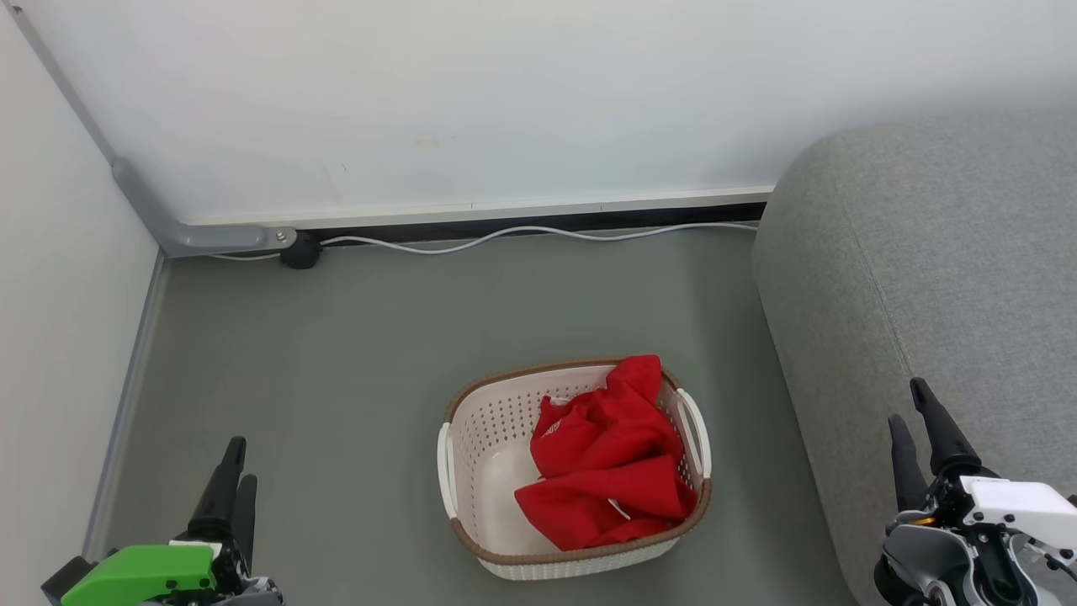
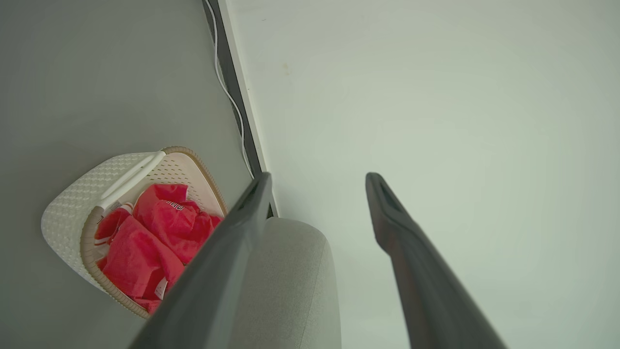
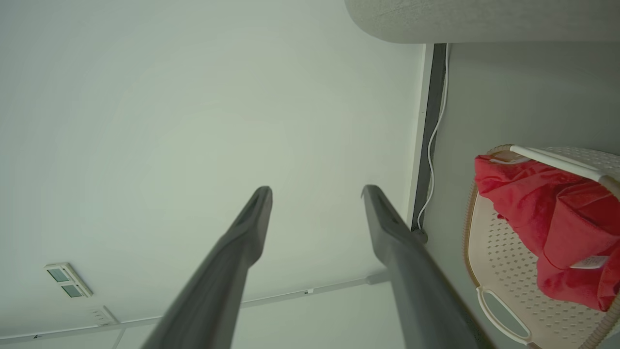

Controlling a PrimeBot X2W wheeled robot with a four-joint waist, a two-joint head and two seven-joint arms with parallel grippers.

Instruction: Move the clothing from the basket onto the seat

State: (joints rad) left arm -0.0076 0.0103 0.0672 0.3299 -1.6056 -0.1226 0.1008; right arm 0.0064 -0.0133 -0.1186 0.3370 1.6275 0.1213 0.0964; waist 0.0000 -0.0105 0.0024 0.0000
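Note:
The cream basket (image 1: 471, 438) with a brown rim stands on the grey floor, straight ahead. Bright red clothing (image 1: 610, 459) is heaped in its right half, one fold draped over the far right rim. The grey seat (image 1: 925, 278) rises at the right, close beside the basket. My left gripper (image 1: 234, 459) hangs open at the lower left, well apart from the basket. My right gripper (image 1: 911, 412) stands open at the lower right, in front of the seat's side. Both wrist views show spread fingers with nothing between them; the basket (image 2: 72, 203) (image 3: 503, 271) and clothing (image 2: 155, 232) (image 3: 547, 218) lie off to the side.
A white wall runs behind, with a white cable (image 1: 538, 236) along its foot and a grey conduit (image 1: 168, 219) bending into the left corner. Another wall closes the left side. Open floor lies between the basket and my left gripper.

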